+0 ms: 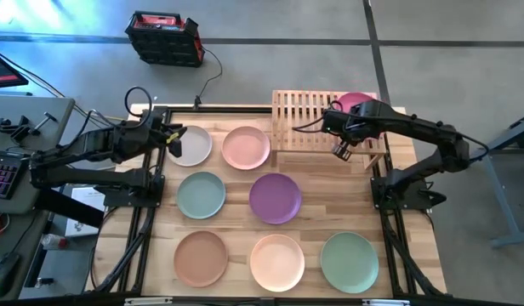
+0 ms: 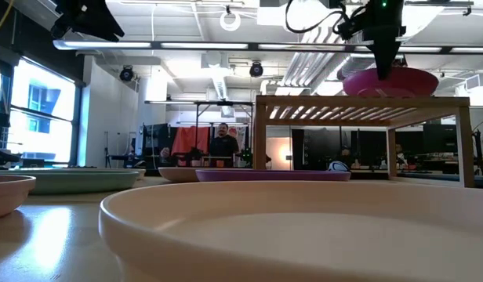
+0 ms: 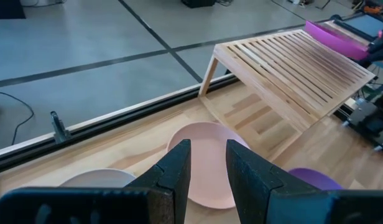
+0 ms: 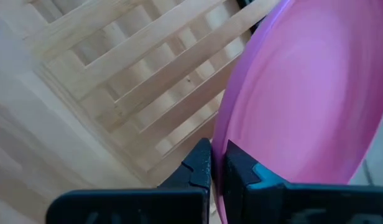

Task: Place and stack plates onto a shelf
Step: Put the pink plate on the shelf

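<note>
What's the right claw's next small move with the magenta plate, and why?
Probably open and lift clear. The right claw is shut on the rim of the magenta plate, which appears to sit flat on the shelf near its far right corner. Seven plates wait on the table.

The shelf (image 1: 320, 121) — a low rack of light wooden slats — is standing at the table's far edge, right of centre, and the magenta plate (image 1: 355, 102) is sitting on its far right corner with its rim pinched by the right gripper (image 4: 217, 163). Seven more plates are lying flat on the tabletop in three rows — beige (image 1: 190, 145) and pink (image 1: 246, 147) beside the shelf, sage (image 1: 201, 195) and purple (image 1: 275, 198) in the middle, tan (image 1: 201, 258), cream (image 1: 276, 262) and green (image 1: 349, 261) along the near edge.
</note>
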{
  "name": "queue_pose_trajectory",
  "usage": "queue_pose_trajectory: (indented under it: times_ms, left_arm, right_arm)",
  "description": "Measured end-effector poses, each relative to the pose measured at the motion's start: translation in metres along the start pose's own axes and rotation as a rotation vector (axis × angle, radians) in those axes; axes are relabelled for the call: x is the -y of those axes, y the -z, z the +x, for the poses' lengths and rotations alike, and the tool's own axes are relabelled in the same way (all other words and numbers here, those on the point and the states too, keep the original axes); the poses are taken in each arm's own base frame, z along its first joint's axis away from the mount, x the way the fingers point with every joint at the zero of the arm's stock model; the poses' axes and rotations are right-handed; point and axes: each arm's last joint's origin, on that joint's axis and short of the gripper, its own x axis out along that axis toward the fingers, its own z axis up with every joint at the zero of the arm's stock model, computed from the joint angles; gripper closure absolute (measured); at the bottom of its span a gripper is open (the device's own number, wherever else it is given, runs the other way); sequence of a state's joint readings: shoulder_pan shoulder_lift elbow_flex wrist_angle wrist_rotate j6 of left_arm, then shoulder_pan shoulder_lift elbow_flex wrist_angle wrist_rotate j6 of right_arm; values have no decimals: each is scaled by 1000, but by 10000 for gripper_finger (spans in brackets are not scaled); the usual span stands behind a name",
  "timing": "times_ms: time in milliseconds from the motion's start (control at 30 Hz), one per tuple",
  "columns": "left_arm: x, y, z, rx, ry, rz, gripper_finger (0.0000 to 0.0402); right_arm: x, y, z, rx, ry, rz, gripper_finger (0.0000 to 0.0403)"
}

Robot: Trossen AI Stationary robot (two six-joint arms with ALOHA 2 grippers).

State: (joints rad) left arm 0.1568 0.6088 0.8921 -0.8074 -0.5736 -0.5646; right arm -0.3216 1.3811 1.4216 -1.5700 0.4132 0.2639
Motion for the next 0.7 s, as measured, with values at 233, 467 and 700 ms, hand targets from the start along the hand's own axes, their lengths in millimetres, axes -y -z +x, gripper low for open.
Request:
queue_pose_trajectory:
  times_ms: [233, 467, 700]
  left_arm:
    - [0, 0, 2, -3, -10, 0, 312]
    - [1, 0, 3, -7, -12, 3, 312]
    - [1, 0, 2, -6, -11, 2, 312]
  right_arm:
    - [8, -2, 4, -32, -64, 44, 403]
    - [17, -6, 9, -39, -142, 69, 403]
    - [24, -12, 18, -77, -231, 106, 403]
